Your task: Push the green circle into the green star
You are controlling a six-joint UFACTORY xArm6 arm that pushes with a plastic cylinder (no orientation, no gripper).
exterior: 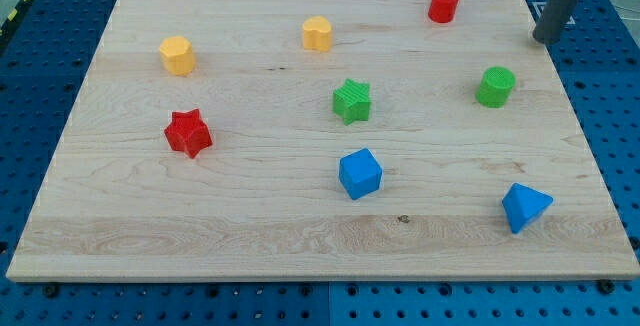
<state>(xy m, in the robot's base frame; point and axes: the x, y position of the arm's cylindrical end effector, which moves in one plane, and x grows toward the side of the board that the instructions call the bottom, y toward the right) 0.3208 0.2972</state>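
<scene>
The green circle stands on the wooden board at the view's right. The green star lies near the board's middle, well to the left of the circle, with bare wood between them. My tip is at the board's right edge near the view's top, up and to the right of the green circle and apart from it. It touches no block.
A red circle stands at the top. A yellow heart and a yellow hexagon sit at the upper left. A red star is at the left, a blue cube below the green star, a blue triangle at the lower right.
</scene>
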